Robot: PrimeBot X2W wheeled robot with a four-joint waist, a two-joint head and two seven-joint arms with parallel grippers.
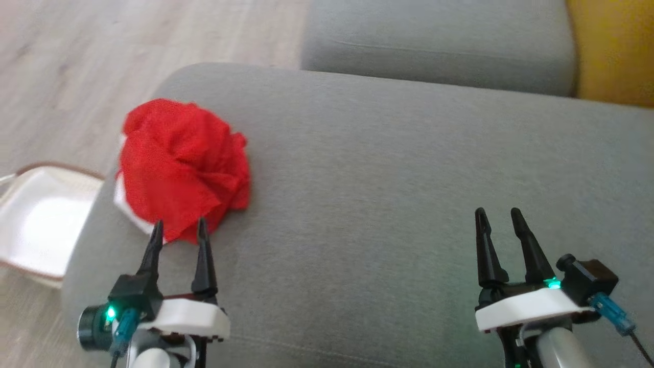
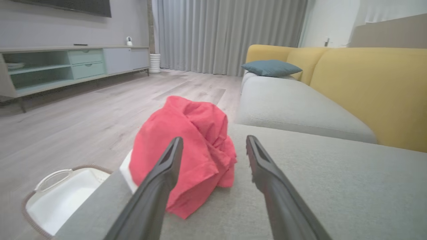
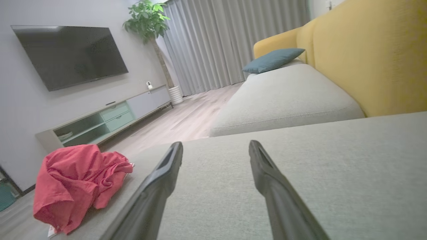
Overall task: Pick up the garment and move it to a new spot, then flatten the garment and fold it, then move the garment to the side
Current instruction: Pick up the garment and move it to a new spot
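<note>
Garment: red garment (image 1: 184, 166), crumpled in a heap on the grey seat (image 1: 388, 174), close to the seat's left edge.
White patch: a white patch (image 1: 124, 203) shows under the heap at that edge. I cannot tell whether it is part of the garment or a loose item.
Surroundings: a white basket (image 1: 36, 225) stands on the floor (image 1: 76, 61), just beside and below that edge.
Left end effector: the left end effector (image 1: 180, 224) has its jaws spread and holds nothing. The tips are at the near hem of the heap; I cannot tell if they touch it. In the left wrist view the heap lies ahead, partly behind one finger and off centre.
Right end effector: the right end effector (image 1: 497, 212) also has its jaws spread and holds nothing. It is over bare seat, well apart from the garment.
Step (judged): approach for the first pick. Nothing is lifted yet.
Risk 1: closing off centre may pinch only one outer layer. The heap would then unroll and trail on the lift.
Risk 2: a forward nudge before closing could push the heap towards the edge, and it could slide off into the basket or onto the floor.
Risk 3: coming in too low could snag the seat cover along with the cloth.
Risk 4: if the white patch is separate, it could be dragged along or dropped.
</note>
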